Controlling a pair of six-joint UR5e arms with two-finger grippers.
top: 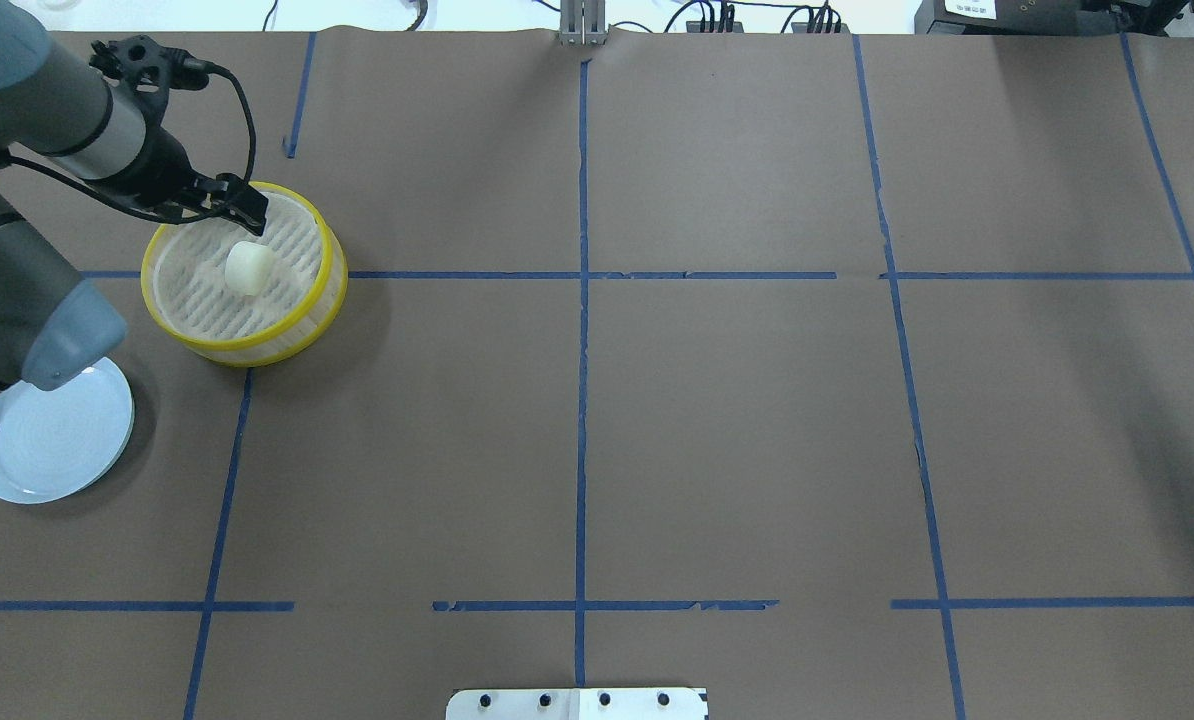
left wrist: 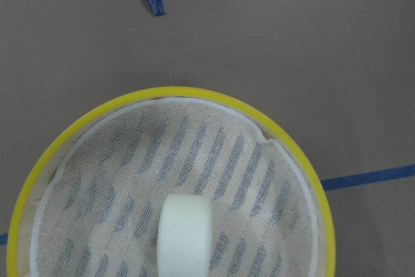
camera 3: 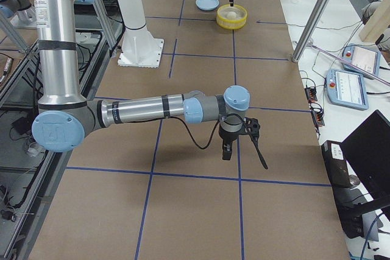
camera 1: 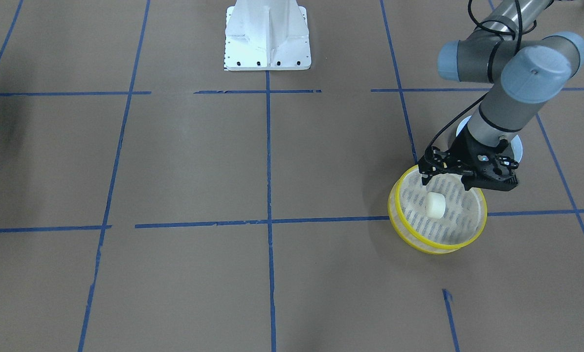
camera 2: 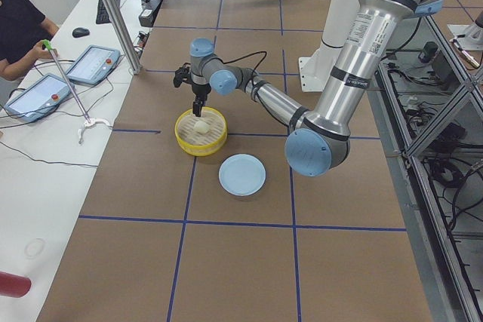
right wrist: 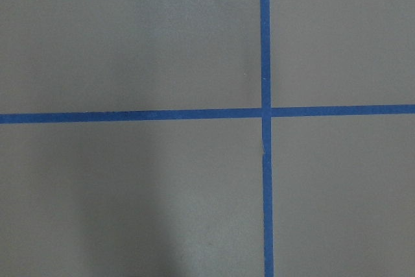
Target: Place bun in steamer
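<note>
Now, front view: the bun (camera 1: 435, 204) lies on the mesh floor of the steamer (camera 1: 431, 248), with the left gripper (camera 1: 446, 182) above, fingers spread and empty. Overhead: a blue plate (top: 47, 440) sits nearby (not in the way, I judge). Right-side view: the right gripper (camera 3: 226, 150) hangs well apart, and I cannot tell its fingers' state. Placement looks done; only withdrawal remains.

The bun (top: 250, 268) sits in the steamer (top: 292, 330), far left on the table (top: 657, 400); the plate (top: 47, 445) lies nearer, further left.
</note>
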